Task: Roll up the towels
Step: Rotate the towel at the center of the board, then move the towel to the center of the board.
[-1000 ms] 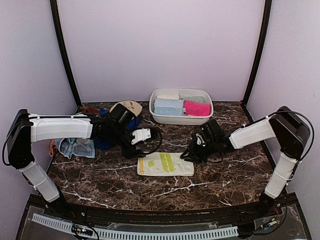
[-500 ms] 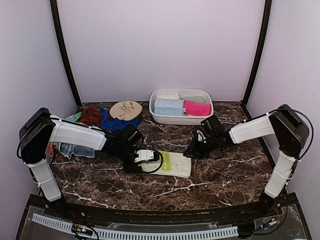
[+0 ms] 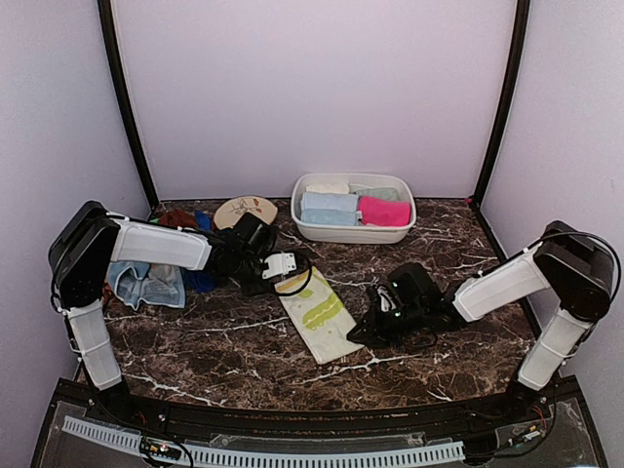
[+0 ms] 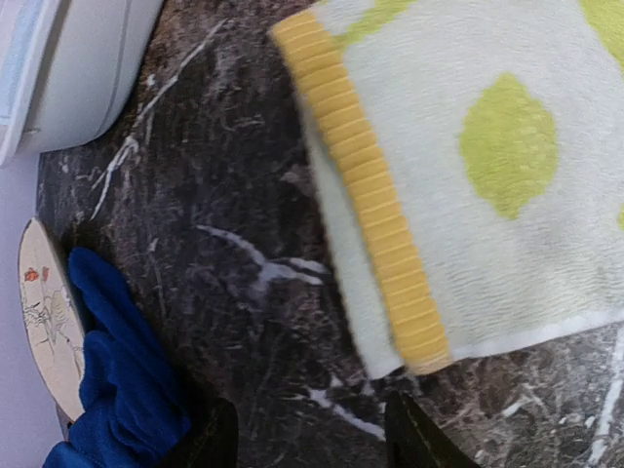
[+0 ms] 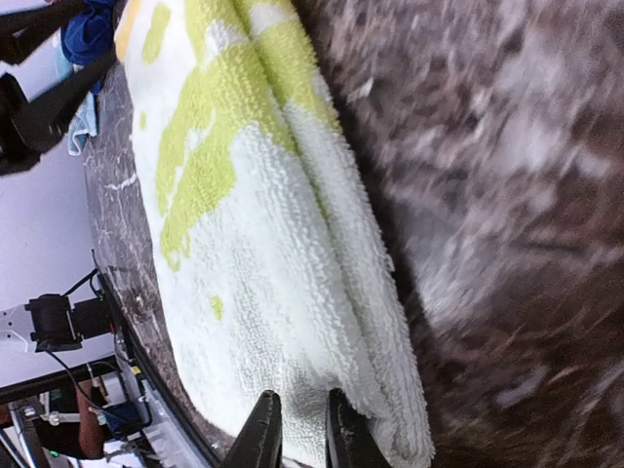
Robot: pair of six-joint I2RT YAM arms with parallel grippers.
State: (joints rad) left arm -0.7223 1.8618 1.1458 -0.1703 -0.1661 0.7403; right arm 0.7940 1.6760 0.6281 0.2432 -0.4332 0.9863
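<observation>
A folded whitish towel (image 3: 318,312) with yellow-green patches lies diagonally on the marble table (image 3: 195,351). My left gripper (image 3: 283,275) is open and empty, just off the towel's far yellow-banded end (image 4: 380,244); its jaws stand wide apart over bare marble (image 4: 312,429). My right gripper (image 3: 361,331) is shut on the towel's near right edge (image 5: 263,224), with cloth pinched between the two close fingers (image 5: 299,424). Rolled pale blue (image 3: 329,208) and hot pink (image 3: 383,211) towels lie in the basin. Royal blue (image 3: 201,281), pale blue (image 3: 146,285) and brown (image 3: 175,216) towels lie loose at the left.
The white plastic basin (image 3: 353,234) stands at the back centre, also seen in the left wrist view (image 4: 88,68). The oval floral disc (image 3: 246,209) lies left of it, beside the royal blue towel (image 4: 117,380). Black frame posts stand at both back corners.
The whitish towel has turned from lying crosswise to diagonal. My right gripper has moved toward the near edge with the towel's end. My left gripper has moved back to the towel's far end.
</observation>
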